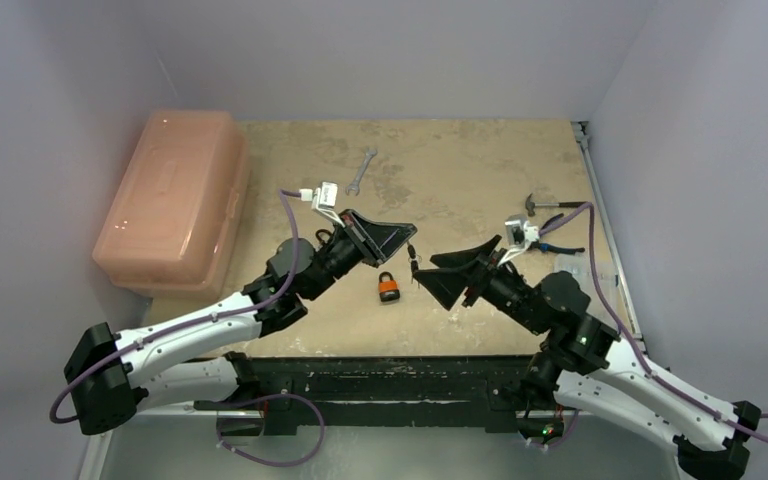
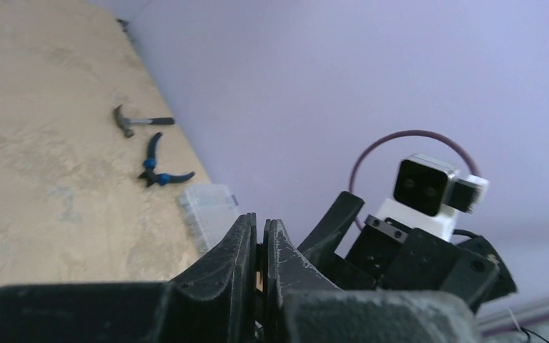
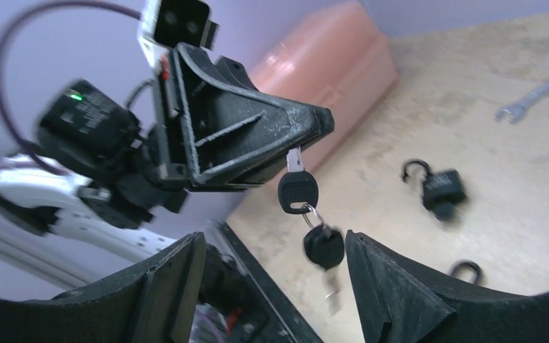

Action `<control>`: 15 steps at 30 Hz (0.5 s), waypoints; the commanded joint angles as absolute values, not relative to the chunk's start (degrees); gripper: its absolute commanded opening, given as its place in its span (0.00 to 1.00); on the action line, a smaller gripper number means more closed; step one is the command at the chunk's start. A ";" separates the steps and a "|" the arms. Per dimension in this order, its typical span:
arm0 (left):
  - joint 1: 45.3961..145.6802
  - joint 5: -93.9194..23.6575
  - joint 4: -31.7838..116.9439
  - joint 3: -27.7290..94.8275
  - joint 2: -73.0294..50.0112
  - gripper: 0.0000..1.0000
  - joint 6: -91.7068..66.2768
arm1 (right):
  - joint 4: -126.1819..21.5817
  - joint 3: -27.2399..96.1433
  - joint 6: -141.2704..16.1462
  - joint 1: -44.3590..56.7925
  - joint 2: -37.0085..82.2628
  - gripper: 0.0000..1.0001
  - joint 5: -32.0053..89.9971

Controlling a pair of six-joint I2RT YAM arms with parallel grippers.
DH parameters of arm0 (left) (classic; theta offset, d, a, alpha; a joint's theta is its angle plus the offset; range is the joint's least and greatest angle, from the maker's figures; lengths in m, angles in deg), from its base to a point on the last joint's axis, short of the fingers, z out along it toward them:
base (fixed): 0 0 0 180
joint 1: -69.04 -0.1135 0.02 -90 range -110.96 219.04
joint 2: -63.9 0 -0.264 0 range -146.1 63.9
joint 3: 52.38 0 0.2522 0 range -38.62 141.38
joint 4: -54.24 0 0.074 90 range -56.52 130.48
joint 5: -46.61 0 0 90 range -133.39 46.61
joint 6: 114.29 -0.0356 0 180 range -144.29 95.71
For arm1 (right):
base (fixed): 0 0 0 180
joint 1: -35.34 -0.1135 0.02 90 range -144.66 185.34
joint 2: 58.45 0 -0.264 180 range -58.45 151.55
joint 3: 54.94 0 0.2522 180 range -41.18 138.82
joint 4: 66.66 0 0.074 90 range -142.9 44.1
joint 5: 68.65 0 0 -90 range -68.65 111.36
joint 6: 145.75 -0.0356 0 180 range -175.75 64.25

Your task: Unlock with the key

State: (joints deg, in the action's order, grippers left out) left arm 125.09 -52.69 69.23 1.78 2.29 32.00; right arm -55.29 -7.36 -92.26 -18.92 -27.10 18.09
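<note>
My left gripper is shut on the blade of a black-headed key, held in the air. A second key hangs from it on a ring. Only a brass sliver shows between the left fingers. My right gripper is open and empty, just right of the keys, and its fingers flank the hanging key. An orange padlock lies on the table below the grippers. Another padlock looks dark in the right wrist view, its shackle a hook. The orange padlock's shackle loop peeks beside my right finger.
A pink lidded box stands at the left. A wrench lies at the back. A hammer, blue-handled pliers and a clear plastic case lie at the right edge by the wall.
</note>
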 commanded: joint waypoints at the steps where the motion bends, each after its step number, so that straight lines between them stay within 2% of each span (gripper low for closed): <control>1: 125.21 -45.03 78.89 1.99 4.42 0.00 27.28 | -64.92 -7.82 -96.43 -18.62 -30.96 0.77 21.27; 7: 125.20 -36.77 85.03 3.52 4.02 0.00 27.77 | -69.98 -8.20 -99.04 -18.62 -34.23 0.74 21.27; 15: 125.29 -30.38 93.31 4.27 2.24 0.00 29.49 | -77.31 -8.41 -102.13 -18.62 -30.82 0.67 26.54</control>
